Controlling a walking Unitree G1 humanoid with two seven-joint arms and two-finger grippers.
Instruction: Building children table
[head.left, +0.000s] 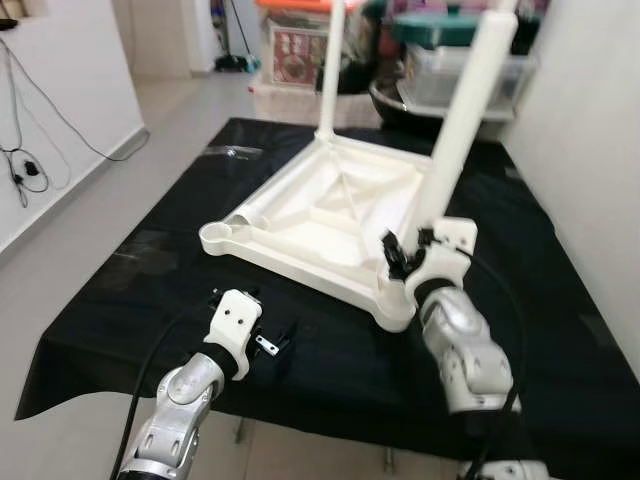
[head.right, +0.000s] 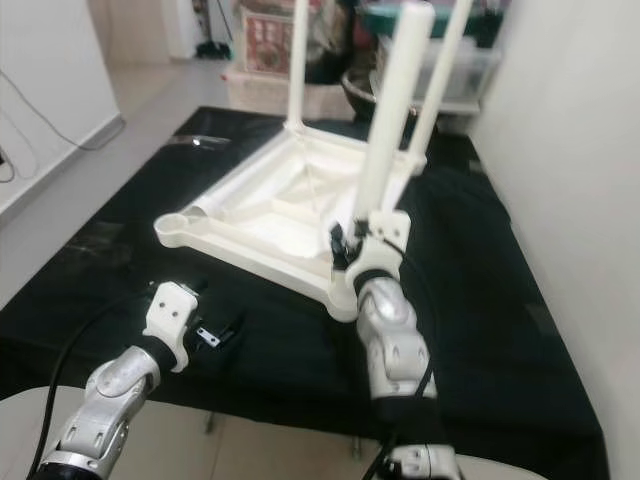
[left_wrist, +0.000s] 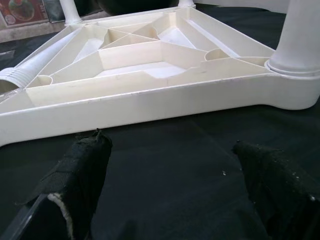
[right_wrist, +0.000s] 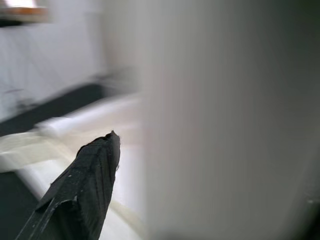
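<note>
Right gripper (head.left: 400, 255) clasping table leg (head.left: 462, 120), left gripper (left_wrist: 170, 192) agape, storage bins (head.left: 455, 70) behind

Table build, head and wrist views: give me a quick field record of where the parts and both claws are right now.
surface: black cloth
tabletop: white tabletop, upside down on the cloth
legs fitted: near leg upright in the near right corner; far leg in the far corner
loose leg: lying inside the tabletop by its left corner
right claw: right claw at the near leg's base
left claw: left claw open, empty, over the cloth, facing the tabletop's near edge
</note>
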